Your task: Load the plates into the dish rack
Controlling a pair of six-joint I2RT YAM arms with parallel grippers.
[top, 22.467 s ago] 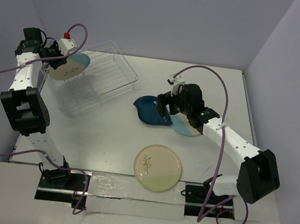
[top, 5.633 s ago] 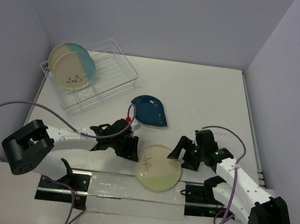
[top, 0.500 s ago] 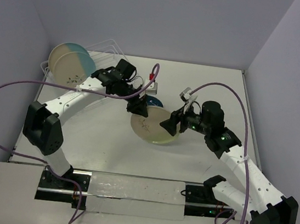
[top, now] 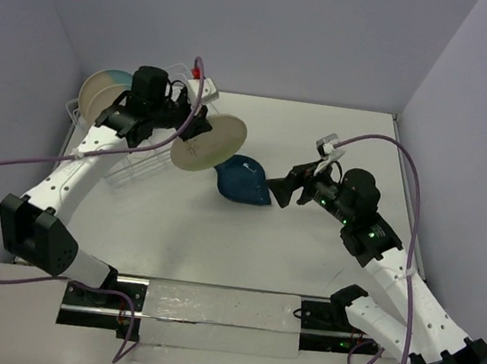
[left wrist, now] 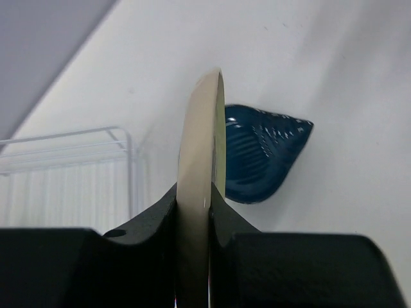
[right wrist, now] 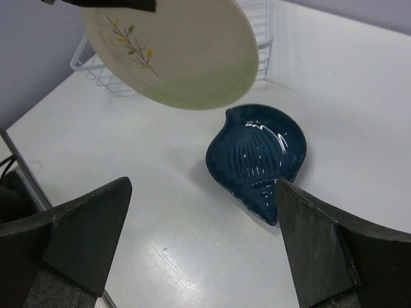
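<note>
My left gripper (top: 188,125) is shut on the rim of the cream plate with the sprig drawing (top: 210,142) and holds it in the air beside the clear dish rack (top: 201,105). The wrist view shows that plate edge-on (left wrist: 200,167) between the fingers; it also shows in the right wrist view (right wrist: 173,51). A beige and light-blue plate (top: 107,95) stands in the rack's far-left end. The dark-teal leaf-shaped plate (top: 243,182) lies on the table (right wrist: 260,157). My right gripper (top: 285,190) is open and empty, just right of it.
The white table (top: 320,147) ends at grey walls at the back and both sides. The rack's wire ribs (left wrist: 70,167) lie left of the held plate. Both arm bases sit on a rail (top: 208,316) at the near edge.
My left gripper has carried the sprig plate up and left from the table's middle to the rack's right side. My right gripper has let go of it and pulled back to the right.
</note>
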